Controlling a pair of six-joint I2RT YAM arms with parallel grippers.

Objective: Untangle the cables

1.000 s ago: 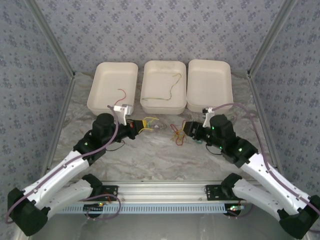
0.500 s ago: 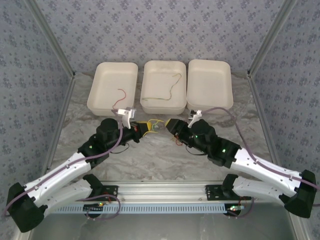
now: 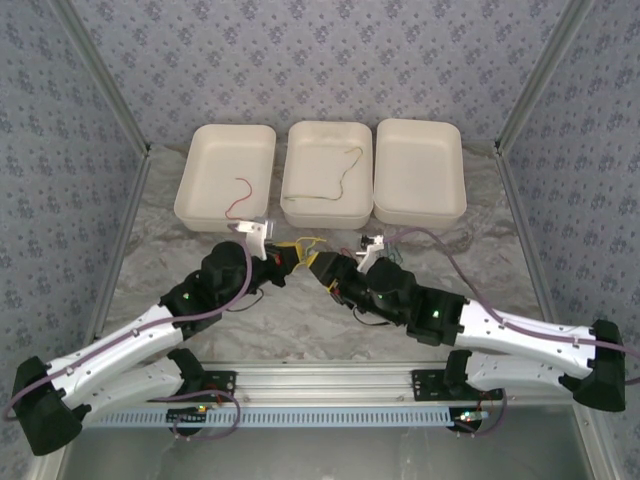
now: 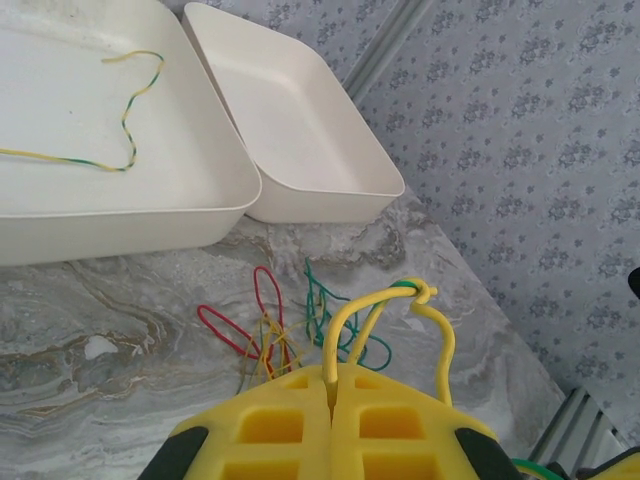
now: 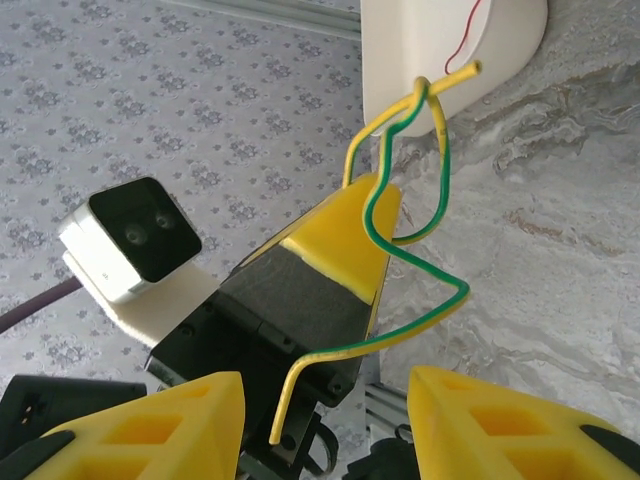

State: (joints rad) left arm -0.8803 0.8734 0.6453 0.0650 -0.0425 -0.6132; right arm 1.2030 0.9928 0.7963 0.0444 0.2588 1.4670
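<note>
My left gripper [image 4: 333, 378] is shut on a yellow-green cable [image 4: 372, 310], which loops up from the jaws and ends in a kink. Seen from above, the left gripper [image 3: 288, 258] faces my right gripper [image 3: 322, 268] closely. The right gripper [image 5: 325, 400] is open, and the free end of the same cable [image 5: 410, 320] dangles between its fingers without touching them. A tangle of red [image 4: 232, 335], green [image 4: 322, 315] and thin yellow cables lies on the marble behind. One red cable [image 3: 240, 195] lies in the left tray, and a yellow-green one [image 3: 338, 182] in the middle tray.
Three white trays stand in a row at the back: left [image 3: 205, 165], middle [image 3: 305, 215] and right [image 3: 420, 165]. Patterned walls and metal rails close in the marble table [image 3: 300, 320]. A purple arm cable [image 3: 470, 240] arcs over the right side.
My right arm has swung left to meet the left gripper and its jaws have opened wider. The left gripper has moved slightly right with the cable still held.
</note>
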